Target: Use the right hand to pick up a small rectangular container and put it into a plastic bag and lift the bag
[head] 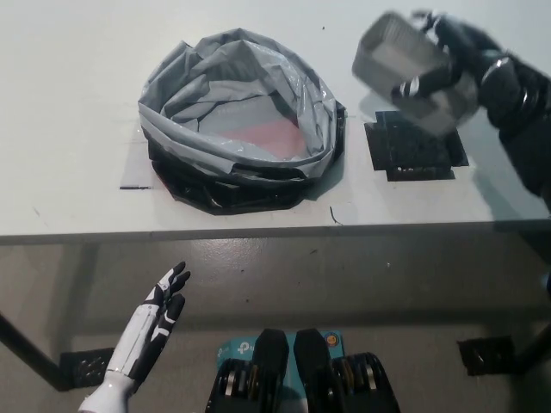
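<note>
The pale surface (77,103) carries my gaping grey bag (238,120), propped wide to take a drop. My right robot hand (456,60) clamps the container (405,64) aloft beside it; my left robot hand (151,331) hangs splayed, idle.

Even, diffuse overhead light falls on the pale table (69,103), brightest toward its far edge, with soft shadow on the floor below its near edge. Glare streaks the plastic bag (237,129); the lifted container (405,73) near the far right corner is motion-blurred.
</note>
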